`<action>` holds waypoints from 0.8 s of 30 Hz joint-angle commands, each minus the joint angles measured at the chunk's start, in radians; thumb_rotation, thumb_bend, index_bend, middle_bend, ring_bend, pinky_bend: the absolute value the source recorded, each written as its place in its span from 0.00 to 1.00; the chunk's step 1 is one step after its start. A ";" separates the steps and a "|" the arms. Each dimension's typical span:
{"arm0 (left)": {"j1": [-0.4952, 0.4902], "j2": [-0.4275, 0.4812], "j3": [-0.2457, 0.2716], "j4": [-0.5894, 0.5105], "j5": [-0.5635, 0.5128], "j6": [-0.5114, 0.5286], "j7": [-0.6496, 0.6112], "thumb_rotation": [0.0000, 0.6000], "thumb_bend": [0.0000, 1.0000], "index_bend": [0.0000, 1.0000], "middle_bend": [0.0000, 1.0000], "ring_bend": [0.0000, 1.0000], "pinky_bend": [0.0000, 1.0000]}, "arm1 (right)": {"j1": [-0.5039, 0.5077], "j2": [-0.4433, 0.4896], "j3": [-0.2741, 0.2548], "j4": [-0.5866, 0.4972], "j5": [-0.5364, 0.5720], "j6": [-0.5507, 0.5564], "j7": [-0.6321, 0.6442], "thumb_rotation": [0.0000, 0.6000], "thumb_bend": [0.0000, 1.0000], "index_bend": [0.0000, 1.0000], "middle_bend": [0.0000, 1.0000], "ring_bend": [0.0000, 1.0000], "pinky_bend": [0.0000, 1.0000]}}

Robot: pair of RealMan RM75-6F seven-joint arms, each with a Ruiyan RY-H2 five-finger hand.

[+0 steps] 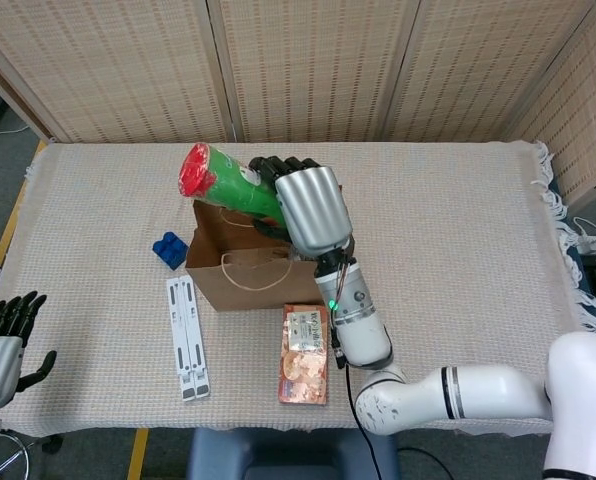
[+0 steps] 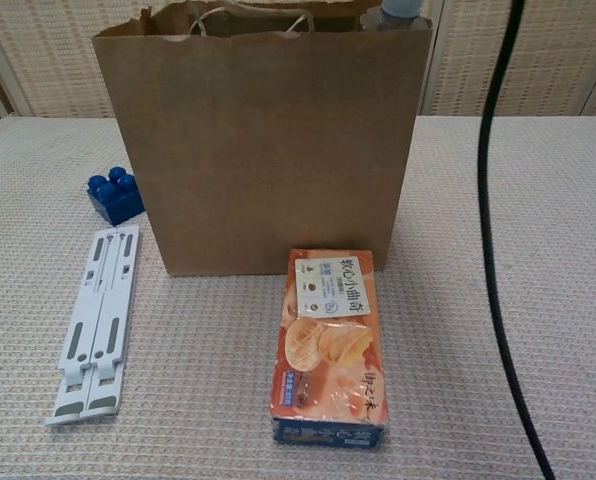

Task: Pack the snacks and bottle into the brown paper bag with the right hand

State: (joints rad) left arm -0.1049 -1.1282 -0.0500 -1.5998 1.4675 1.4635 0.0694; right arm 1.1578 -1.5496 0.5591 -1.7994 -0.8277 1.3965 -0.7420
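The right hand (image 1: 308, 208) grips a green snack tube (image 1: 223, 183) with a red cap, held tilted above the open mouth of the brown paper bag (image 1: 261, 262). The step in hand looks like lowering the tube in; next it likely needs tipping cap-down and releasing clear of the bottle (image 2: 398, 10) already inside. An orange cardboard snack box (image 1: 305, 354) lies flat on the woven worktop (image 1: 458, 230), below the hand. The left hand (image 1: 2, 350) rests idle, fingers apart, far off.

Green can held over the bag
The right hand (image 1: 308, 205) grips a red-lidded green can (image 1: 226, 183) above the open brown paper bag (image 1: 263, 280)
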 commanded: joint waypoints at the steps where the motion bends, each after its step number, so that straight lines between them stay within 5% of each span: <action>1: -0.002 0.002 0.000 0.002 0.001 -0.003 -0.008 1.00 0.35 0.02 0.00 0.00 0.00 | 0.089 -0.111 0.017 0.137 0.099 -0.030 -0.053 1.00 0.22 0.60 0.56 0.55 0.70; 3: -0.002 0.004 0.001 0.003 0.002 -0.005 -0.014 1.00 0.35 0.02 0.00 0.00 0.00 | 0.099 -0.125 0.008 0.155 0.154 -0.057 -0.078 1.00 0.22 0.47 0.52 0.44 0.65; 5: -0.002 0.006 0.002 0.003 0.004 -0.006 -0.020 1.00 0.35 0.02 0.00 0.00 0.00 | 0.102 -0.125 0.000 0.153 0.207 -0.079 -0.106 1.00 0.20 0.23 0.34 0.24 0.53; 8: -0.003 0.008 0.004 0.003 0.007 -0.007 -0.026 1.00 0.35 0.02 0.00 0.00 0.00 | 0.103 -0.112 0.003 0.130 0.282 -0.086 -0.145 1.00 0.11 0.01 0.14 0.08 0.35; 18: -0.001 0.004 0.004 0.003 0.006 -0.001 -0.011 1.00 0.35 0.02 0.00 0.00 0.00 | 0.025 0.000 0.015 -0.018 0.240 -0.036 -0.075 1.00 0.08 0.00 0.10 0.05 0.31; 24: 0.000 0.002 0.003 0.002 0.006 0.002 -0.005 1.00 0.35 0.02 0.00 0.00 0.00 | -0.128 0.172 -0.044 -0.235 0.158 -0.019 0.006 1.00 0.08 0.00 0.10 0.05 0.30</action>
State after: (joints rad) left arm -0.1046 -1.1259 -0.0465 -1.5978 1.4736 1.4655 0.0642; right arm 1.1097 -1.4628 0.5528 -1.9399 -0.6173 1.3664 -0.7846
